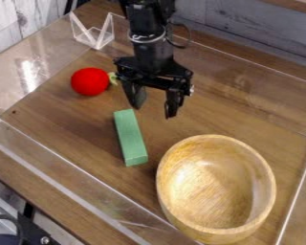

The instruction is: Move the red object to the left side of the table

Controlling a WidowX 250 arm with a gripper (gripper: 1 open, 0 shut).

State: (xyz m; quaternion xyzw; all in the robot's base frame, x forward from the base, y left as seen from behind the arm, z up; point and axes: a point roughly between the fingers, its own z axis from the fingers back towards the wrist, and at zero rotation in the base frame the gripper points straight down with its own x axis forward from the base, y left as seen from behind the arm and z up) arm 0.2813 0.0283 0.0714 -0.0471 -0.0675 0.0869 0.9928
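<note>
Red object (89, 81) sits near the table's (66, 120) edge; end effector (155, 107) gapes open.

The arm (150, 43) is cut off by the far edge of the view. Part of the counter (69, 117) behind it is hidden. The stem (114, 77) is partly obscured near the pincer (153, 103); its outline is indistinct. The device (12, 228) at the near left is cut off at the edge.
</note>
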